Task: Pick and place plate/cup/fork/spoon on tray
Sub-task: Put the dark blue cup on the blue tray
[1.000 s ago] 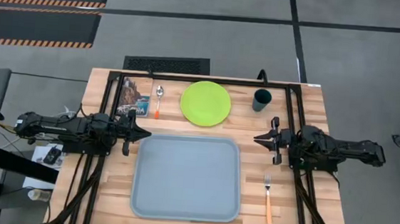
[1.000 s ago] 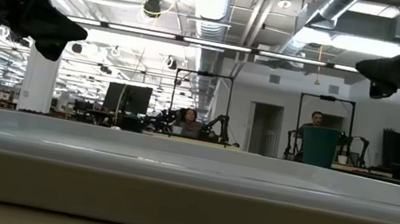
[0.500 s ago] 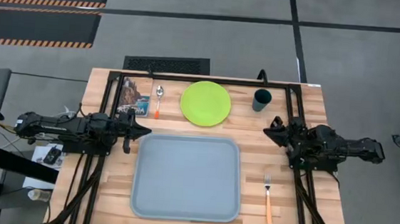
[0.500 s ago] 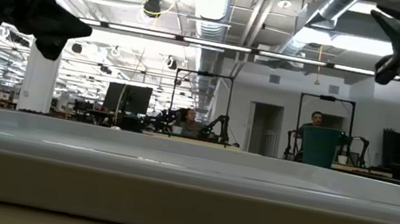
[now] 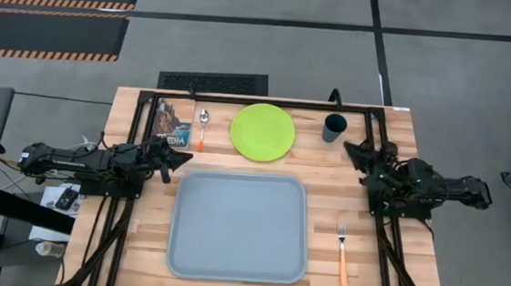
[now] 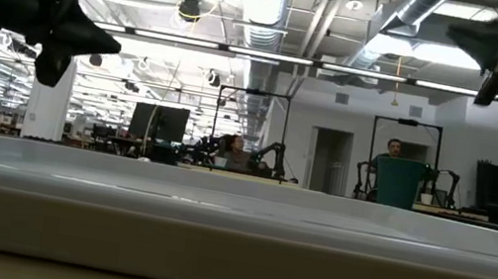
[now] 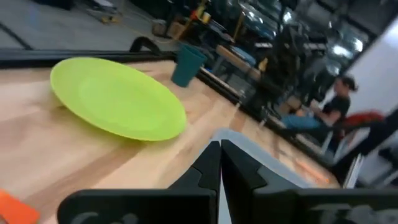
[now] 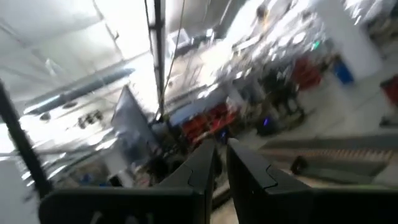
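Observation:
The light blue-grey tray (image 5: 238, 251) lies in the middle of the table, nearer its front. Behind it rest the lime-green plate (image 5: 263, 132), the teal cup (image 5: 333, 127) to its right, and the spoon (image 5: 203, 128) to its left. The orange-handled fork (image 5: 342, 253) lies right of the tray. My left gripper (image 5: 184, 154) hovers shut and empty at the tray's far left corner, pointing toward the plate (image 7: 118, 106). My right gripper (image 5: 348, 148) hovers part open and empty just in front of the cup.
A picture booklet (image 5: 170, 123) lies left of the spoon. Black frame rails (image 5: 368, 111) run along the table's far and side edges. People sit at desks in the room beyond the table (image 6: 233, 147).
My right gripper has swung from the tray's right side toward the far edge, ending beside the cup, and has risen and turned. My left gripper has turned a little toward the far edge, toward the spoon and plate. Nothing on the table has moved.

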Action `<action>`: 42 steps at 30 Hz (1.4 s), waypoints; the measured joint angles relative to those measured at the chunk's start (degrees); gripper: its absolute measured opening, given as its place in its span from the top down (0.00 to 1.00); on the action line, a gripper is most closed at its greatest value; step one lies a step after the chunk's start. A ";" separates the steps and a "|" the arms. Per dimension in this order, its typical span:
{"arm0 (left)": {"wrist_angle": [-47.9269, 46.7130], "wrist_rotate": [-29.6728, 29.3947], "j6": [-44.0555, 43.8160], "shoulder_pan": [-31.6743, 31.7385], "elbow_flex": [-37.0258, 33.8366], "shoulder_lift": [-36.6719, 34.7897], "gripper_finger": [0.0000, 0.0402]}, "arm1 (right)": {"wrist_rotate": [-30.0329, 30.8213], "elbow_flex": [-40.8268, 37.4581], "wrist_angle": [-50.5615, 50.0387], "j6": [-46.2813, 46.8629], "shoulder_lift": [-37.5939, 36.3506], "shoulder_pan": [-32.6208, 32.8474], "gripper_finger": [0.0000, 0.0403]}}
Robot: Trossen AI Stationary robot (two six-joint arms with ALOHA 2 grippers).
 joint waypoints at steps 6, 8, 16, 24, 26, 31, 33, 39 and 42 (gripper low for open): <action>15.33 -4.16 2.02 0.01 0.00 -0.02 0.94 | 4.67 11.02 -6.86 -6.81 2.77 -1.93 0.82; 20.35 -4.51 5.50 0.01 0.63 -0.07 0.88 | 7.58 15.12 -12.14 -6.83 5.87 -2.18 0.81; 13.30 -3.54 7.35 0.01 10.78 2.07 0.53 | 20.78 30.27 -38.69 -2.07 21.35 -3.00 0.65; -6.53 -7.09 4.11 0.13 25.90 15.06 0.38 | 22.59 41.14 -60.86 22.46 37.06 -11.95 0.54; -9.78 -8.13 3.77 0.14 28.70 18.34 0.37 | 20.42 42.87 -64.74 26.51 40.89 -15.43 0.54; -17.51 -8.94 -0.90 1.34 34.49 26.08 0.37 | 11.29 44.51 -71.53 31.33 49.11 -25.38 0.56; -20.33 -7.36 -1.27 2.37 36.03 28.66 0.37 | 7.44 44.51 -71.84 31.40 51.67 -29.04 0.56; -21.97 1.55 -4.06 5.80 37.22 32.94 0.37 | -1.34 44.51 -72.99 29.48 55.23 -38.92 0.53; -22.45 3.82 -4.73 6.72 37.22 33.84 0.37 | -2.21 44.51 -73.40 28.61 56.26 -42.22 0.51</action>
